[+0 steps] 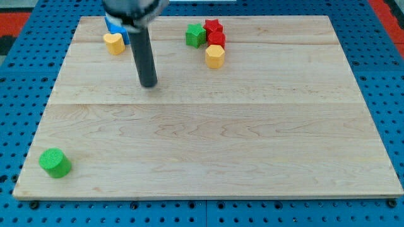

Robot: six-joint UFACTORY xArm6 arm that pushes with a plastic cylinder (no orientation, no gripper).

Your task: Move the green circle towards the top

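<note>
The green circle [55,162], a short green cylinder, sits on the wooden board [208,126] near the view's bottom left corner. My tip [148,83] is the lower end of a dark rod that comes down from the view's top. It rests on the board in the upper left part, far above and to the right of the green circle, touching no block.
A yellow block [114,43] and a partly hidden blue block [117,29] lie at the top left, just left of the rod. At the top centre are a green star-like block [195,34], a red star [213,26], a red block [216,39] and a yellow hexagon [215,56].
</note>
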